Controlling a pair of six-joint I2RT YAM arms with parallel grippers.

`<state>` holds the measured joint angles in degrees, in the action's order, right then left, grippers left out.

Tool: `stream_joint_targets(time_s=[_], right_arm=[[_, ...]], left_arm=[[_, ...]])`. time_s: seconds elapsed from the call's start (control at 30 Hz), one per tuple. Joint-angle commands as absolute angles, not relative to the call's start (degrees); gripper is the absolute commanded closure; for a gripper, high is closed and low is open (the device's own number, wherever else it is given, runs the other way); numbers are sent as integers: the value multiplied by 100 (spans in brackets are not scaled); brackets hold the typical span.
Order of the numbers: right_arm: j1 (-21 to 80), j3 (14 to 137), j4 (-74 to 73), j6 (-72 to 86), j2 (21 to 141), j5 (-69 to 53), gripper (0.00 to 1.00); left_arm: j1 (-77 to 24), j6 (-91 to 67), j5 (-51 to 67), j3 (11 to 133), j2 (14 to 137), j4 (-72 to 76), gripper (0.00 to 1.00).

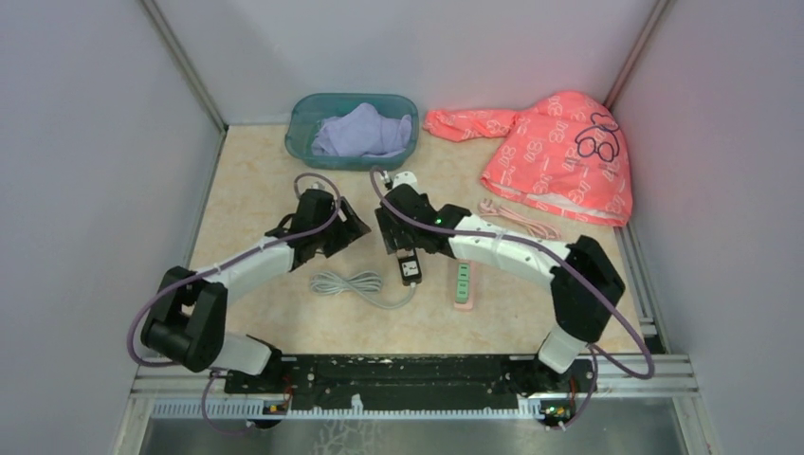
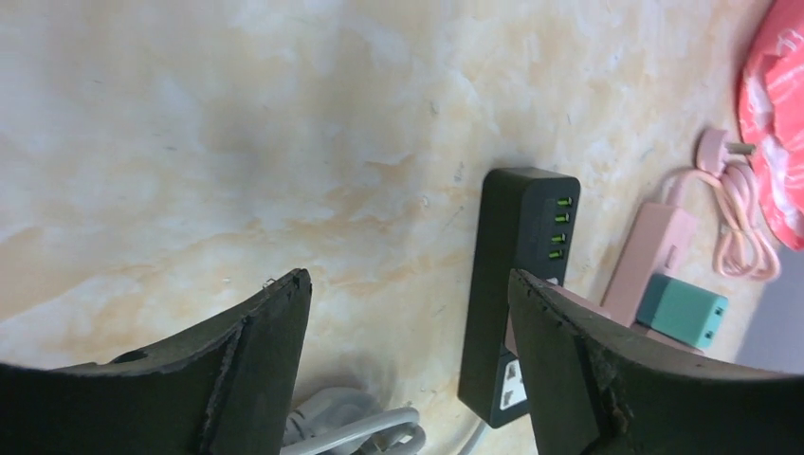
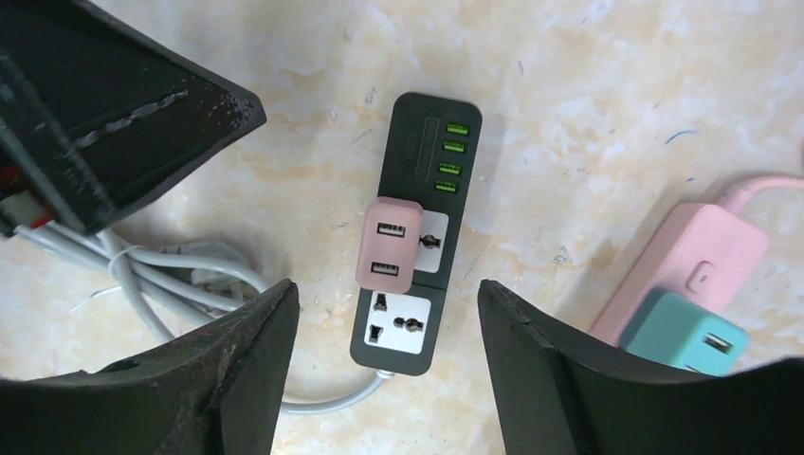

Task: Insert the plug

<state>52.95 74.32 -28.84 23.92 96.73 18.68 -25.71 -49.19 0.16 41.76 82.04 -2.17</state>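
Observation:
A black power strip lies on the table with four green USB ports and two white sockets. A pink USB plug adapter sits in its upper socket; the lower socket is bare. My right gripper hovers right above the strip, open and empty, jaws to either side of it. My left gripper is open and empty just left of the strip. In the top view only the right gripper is over the strip.
The strip's coiled grey cable lies left of it. A pink power strip holding a teal adapter lies to the right, with its pink cord. A teal basin with cloth and a pink garment lie at the back.

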Motion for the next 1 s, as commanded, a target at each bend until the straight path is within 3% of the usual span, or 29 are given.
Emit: stream_joint_targets(time_s=[0.0,0.37,0.7,0.97], right_arm=[[5256,7110,-2219,2203,8796,1948,29],[5098,5282,-560,1910,7179,2481,9],[4925,3909,625,1876,5966,2719,4],[4885,3700,634,1769,5838,2829,4]], left_arm=[[-2487,-4507,-886,4520,7899,-1004,17],[-1962,-4149,-2223,5072,8124,-1846,2],[-1270,-3991,-2192,5966,9370,-1903,2],[-1031,-3856,-2034,6815,10392,-2178,10]])
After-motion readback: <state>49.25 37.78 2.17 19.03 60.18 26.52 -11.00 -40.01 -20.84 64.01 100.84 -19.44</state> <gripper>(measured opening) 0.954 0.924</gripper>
